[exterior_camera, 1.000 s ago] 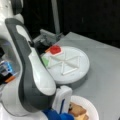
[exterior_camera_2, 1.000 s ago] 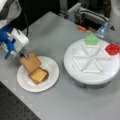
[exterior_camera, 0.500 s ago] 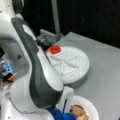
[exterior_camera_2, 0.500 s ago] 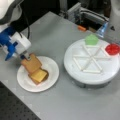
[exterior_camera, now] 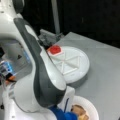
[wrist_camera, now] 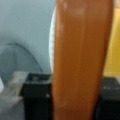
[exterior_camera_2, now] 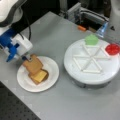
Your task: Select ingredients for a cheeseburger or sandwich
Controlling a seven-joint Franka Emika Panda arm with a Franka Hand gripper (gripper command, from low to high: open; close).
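Two toast squares show on my screens. One brown toast square [exterior_camera_2: 32, 64] sits tilted in the gripper [exterior_camera_2: 26, 58], over the small white paper plate [exterior_camera_2: 50, 81] at a front view's left. The wrist view confirms the hold: the same toast [wrist_camera: 81, 60] fills the middle of the picture edge-on, with the dark fingers [wrist_camera: 37, 97] pressed against it on either side. I log the gripper as pinching the toast square.

Below that piece, on the plate, lies the yellow cheese square [exterior_camera_2: 40, 75] on top of the lower toast square [exterior_camera_2: 32, 79]. I cannot make out a patty between them. The held toast overlaps the stack's upper-left part; whether it touches the cheese, I cannot tell.

Right of the plate in a front view stands the round white divided tray [exterior_camera_2: 75, 72], well apart from the plate. Its raised ribs split it into wedges. The green lettuce-like piece [exterior_camera_2: 91, 39] lies on the far rim, and the red disc [exterior_camera_2: 112, 49] on the rim to its right.

From the opposite side, the arm [exterior_camera: 37, 75] covers most of a front view's left and bottom. I see the tray [exterior_camera: 80, 72] with the red disc [exterior_camera: 55, 49] at its far-left rim, and a bit of the plate [exterior_camera: 91, 106] with brown toast [exterior_camera: 78, 110] at a front view's bottom.
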